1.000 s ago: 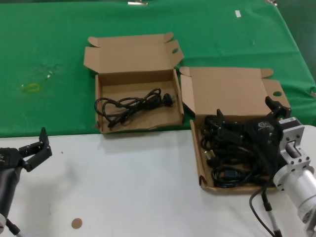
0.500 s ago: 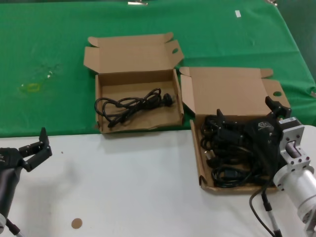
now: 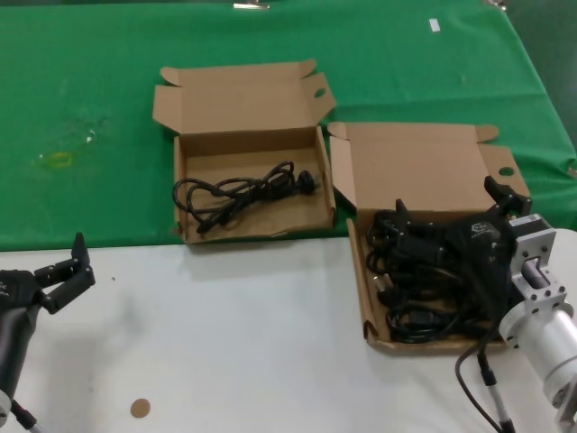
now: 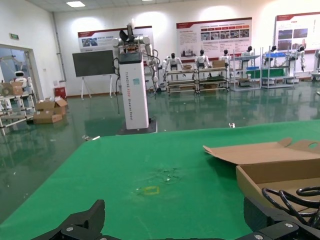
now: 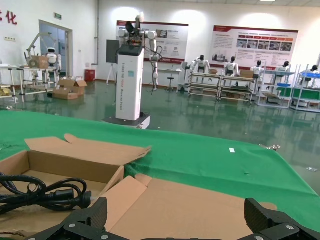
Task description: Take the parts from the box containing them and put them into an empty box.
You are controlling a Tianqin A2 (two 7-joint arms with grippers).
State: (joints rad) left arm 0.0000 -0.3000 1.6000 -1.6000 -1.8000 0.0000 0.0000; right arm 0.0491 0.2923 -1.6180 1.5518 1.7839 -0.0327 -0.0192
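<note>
A white table (image 3: 234,361) fills the foreground of the head view, with a green cloth (image 3: 90,108) covering the surface behind it. Two open cardboard boxes sit side by side across the seam. The box with the oval hole (image 3: 248,153), towards the left, already holds one coiled black cable (image 3: 243,191). The box with the round hole (image 3: 419,244), on the right, is packed with a tangle of black cables (image 3: 410,289). The right gripper (image 3: 451,221) hangs directly over that tangle, jaws spread wide, one finger over the pile's left side and the other near the lid's right flap. The cables lie straight below it, running in no single direction. The left gripper (image 3: 68,271) waits over the white table, well apart from both boxes, jaws open.

The left wrist view shows a large hall with display boards and robots, the green cloth, and the oval-hole box with its cable loops at the edge; both finger tips are parted.

The right wrist view shows the same hall and both boxes' lids beyond parted finger tips, but not the pile beneath, which only the head view shows.
</note>
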